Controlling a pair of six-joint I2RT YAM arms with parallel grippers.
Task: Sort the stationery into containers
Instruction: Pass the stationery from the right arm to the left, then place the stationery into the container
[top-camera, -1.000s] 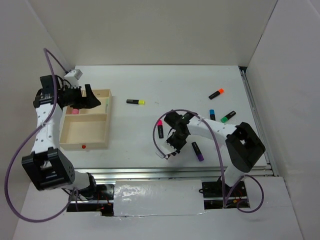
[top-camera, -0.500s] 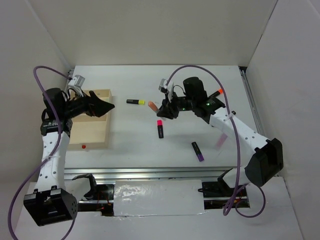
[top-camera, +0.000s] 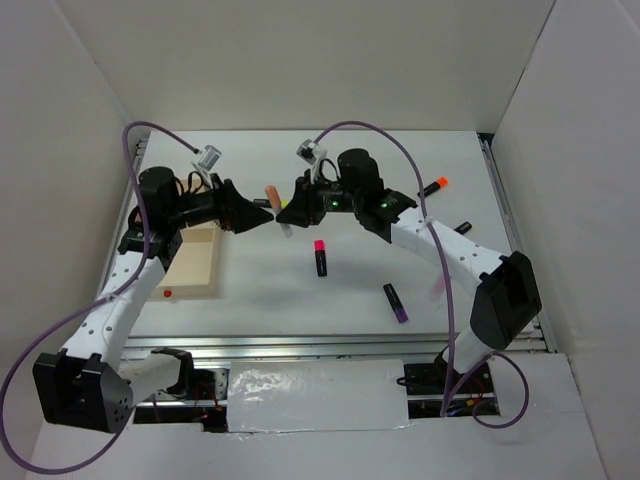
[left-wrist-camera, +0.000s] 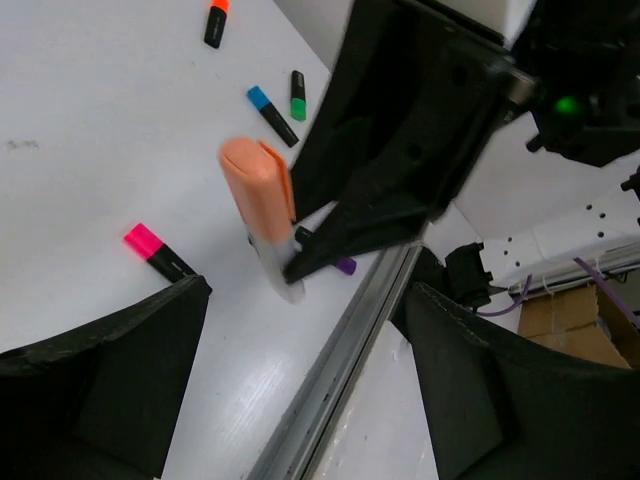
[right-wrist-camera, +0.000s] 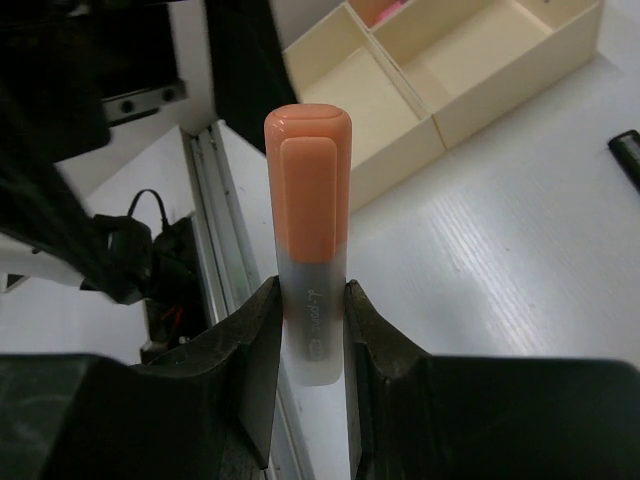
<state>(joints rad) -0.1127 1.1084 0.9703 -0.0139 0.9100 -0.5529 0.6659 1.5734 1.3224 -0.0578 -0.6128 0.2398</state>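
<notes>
Both arms have swung inward since a second ago, claws now meeting | right claw (right-wrist-camera: 310, 335) clamped on peach marker (right-wrist-camera: 308, 210), cap outward | left claw (left-wrist-camera: 303, 295) spread wide, empty, marker just ahead | step: handover | next: left closes on cap, then carries it to the tray (top-camera: 190, 272) behind it

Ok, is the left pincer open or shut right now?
Open. The left pincer has its fingers wide apart, touching nothing; the right pincer grips the peach marker.
</notes>
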